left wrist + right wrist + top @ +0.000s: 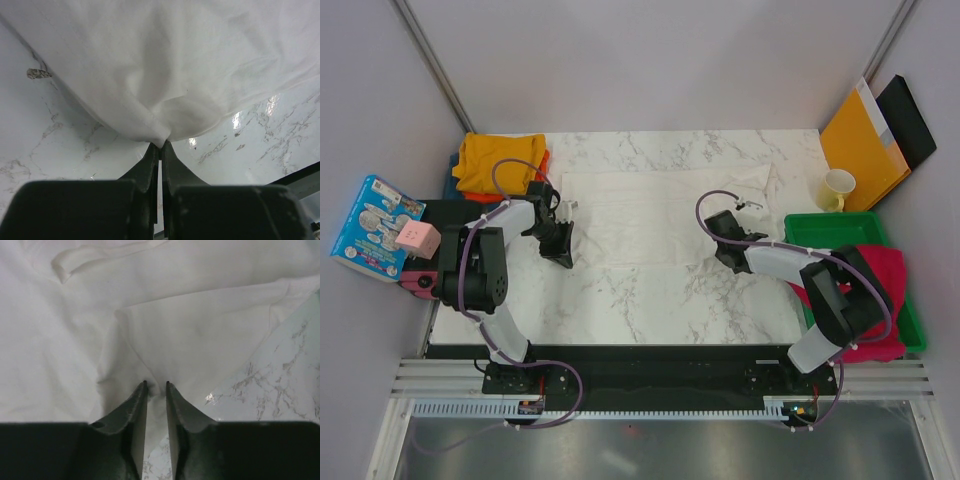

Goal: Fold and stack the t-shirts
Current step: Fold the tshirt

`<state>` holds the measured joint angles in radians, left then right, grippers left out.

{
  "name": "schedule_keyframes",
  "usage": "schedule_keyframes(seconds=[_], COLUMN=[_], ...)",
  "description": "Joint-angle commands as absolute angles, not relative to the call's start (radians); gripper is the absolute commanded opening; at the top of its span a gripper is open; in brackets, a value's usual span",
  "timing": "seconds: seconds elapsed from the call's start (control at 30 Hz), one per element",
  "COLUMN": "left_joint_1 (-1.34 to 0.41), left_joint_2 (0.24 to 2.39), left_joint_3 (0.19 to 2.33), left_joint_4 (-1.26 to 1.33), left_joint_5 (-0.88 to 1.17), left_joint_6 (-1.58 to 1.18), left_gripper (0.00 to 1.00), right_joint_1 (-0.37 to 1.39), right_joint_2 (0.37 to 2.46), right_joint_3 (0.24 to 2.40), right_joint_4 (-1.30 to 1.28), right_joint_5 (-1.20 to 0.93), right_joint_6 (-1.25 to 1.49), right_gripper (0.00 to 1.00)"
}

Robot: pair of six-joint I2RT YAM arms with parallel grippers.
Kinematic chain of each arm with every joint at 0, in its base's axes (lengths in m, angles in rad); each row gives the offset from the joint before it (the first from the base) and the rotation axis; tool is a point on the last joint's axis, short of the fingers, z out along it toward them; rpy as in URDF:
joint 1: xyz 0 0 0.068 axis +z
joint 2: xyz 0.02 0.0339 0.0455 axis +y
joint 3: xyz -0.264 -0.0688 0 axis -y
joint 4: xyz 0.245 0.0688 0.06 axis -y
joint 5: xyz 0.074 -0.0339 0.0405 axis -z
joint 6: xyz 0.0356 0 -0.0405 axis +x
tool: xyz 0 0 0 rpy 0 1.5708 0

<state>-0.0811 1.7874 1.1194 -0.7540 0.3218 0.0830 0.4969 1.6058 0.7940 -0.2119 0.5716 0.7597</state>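
1. Two grippers meet the white t-shirt (pixel 650 215), spread flat across the far half of your marble table (pixel 640 305).
2. Your left gripper (pixel 160 145) pinches its near-left edge, jaws closed tight on the cloth.
3. Your right gripper (pixel 155 384) stands narrowly parted, tips at a pucker near the right edge.
4. Your mustard yellow t-shirt (pixel 500 160) lies folded at the far-left corner.

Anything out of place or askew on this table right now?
Only minor things: the crimson-pink t-shirt lies crumpled in the green tray, spilling over its near edge, and the white t-shirt is rumpled at its far right corner. Nothing looks spilled or damaged.
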Motion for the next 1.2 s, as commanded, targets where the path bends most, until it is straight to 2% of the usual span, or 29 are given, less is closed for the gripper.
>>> schedule_keyframes(seconds=[0.0, 0.03, 0.2, 0.23, 0.43, 0.7, 0.93, 1.17], left_joint_1=[-0.084, -0.084, -0.084, -0.084, -0.084, -0.084, -0.084, -0.084], left_joint_2=[1.793, 1.795, 1.796, 1.796, 1.779, 1.721, 1.692, 1.692], left_joint_3=[1.150, 1.150, 1.154, 1.154, 1.147, 1.132, 1.101, 1.091], left_joint_4=[-0.756, -0.756, -0.756, -0.756, -0.756, -0.758, -0.756, -0.749], left_joint_5=[0.342, 0.344, 0.348, 0.348, 0.350, 0.356, 0.361, 0.357], left_joint_6=[0.097, 0.097, 0.095, 0.094, 0.095, 0.089, 0.083, 0.083], left_gripper=[0.02, 0.02, 0.02, 0.02, 0.02, 0.02, 0.02, 0.02], right_joint_1=[0.492, 0.492, 0.492, 0.492, 0.506, 0.545, 0.557, 0.557], right_joint_2=[1.617, 1.614, 1.586, 1.580, 1.496, 1.250, 1.059, 0.994], right_joint_3=[0.815, 0.813, 0.805, 0.805, 0.814, 0.824, 0.681, 0.615], right_joint_4=[-0.176, -0.175, -0.179, -0.181, -0.236, -0.432, -0.546, -0.600], right_joint_5=[0.566, 0.566, 0.578, 0.580, 0.617, 0.657, 0.661, 0.660], right_joint_6=[0.773, 0.773, 0.767, 0.767, 0.750, 0.748, 0.831, 0.861], right_gripper=[0.20, 0.14, 0.05, 0.00, 0.00, 0.00, 0.00, 0.00])
